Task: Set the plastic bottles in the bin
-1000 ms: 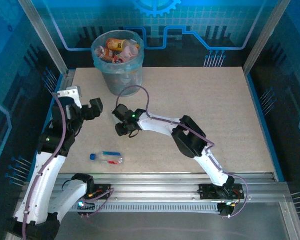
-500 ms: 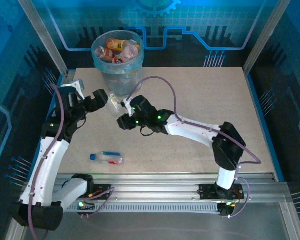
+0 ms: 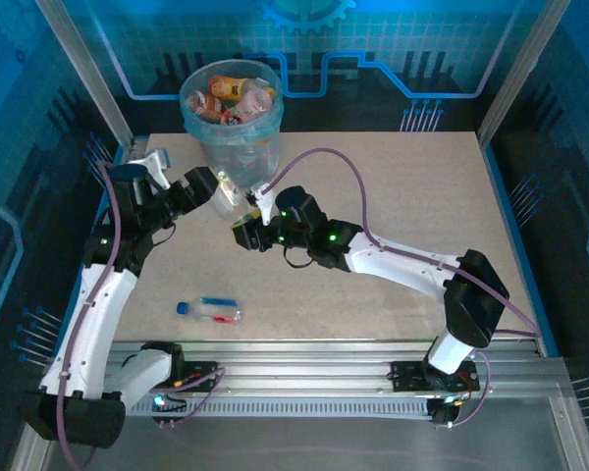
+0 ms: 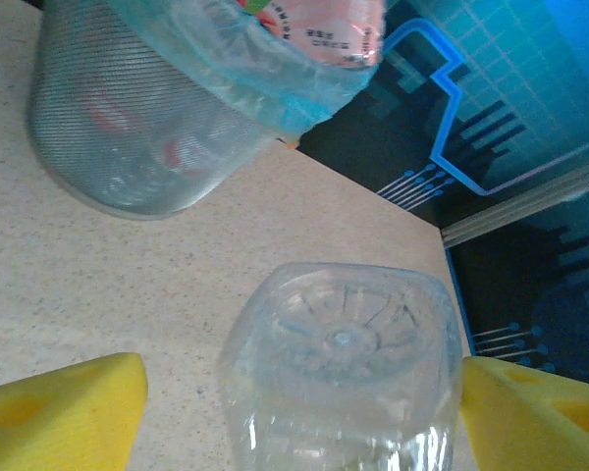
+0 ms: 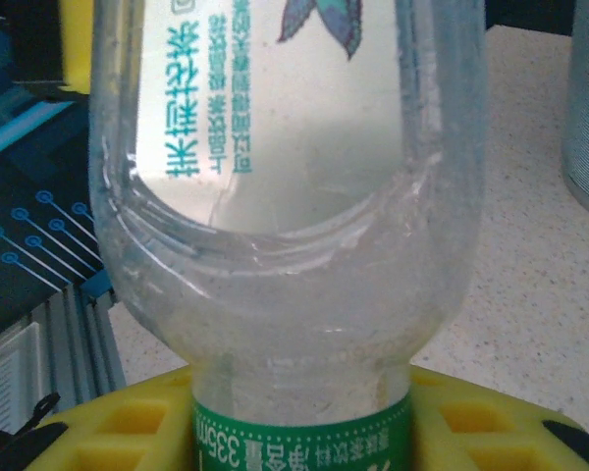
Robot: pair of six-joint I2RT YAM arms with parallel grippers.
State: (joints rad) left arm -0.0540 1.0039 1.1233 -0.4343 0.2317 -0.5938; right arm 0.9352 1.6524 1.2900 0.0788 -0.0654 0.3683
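1. The table (image 3: pixel 422 186) is seen bare from its centre out to the 3 o'clock edge. The bin (image 3: pixel 247 157) is set at the 11 o'clock edge.
2. A clear bottle (image 5: pixel 294 294) is held up just beside the bin, at its 6 o'clock, and is clamped at the neck by the right gripper (image 3: pixel 243 228).
3. The base of that bottle is flanked by the left gripper (image 3: pixel 208 186), whose fingers are spread apart.
4. Other bottles (image 3: pixel 231 93) are heaped in the bin. A blue-capped bottle (image 3: pixel 208 310) is found lying at 7 o'clock, near the front edge.
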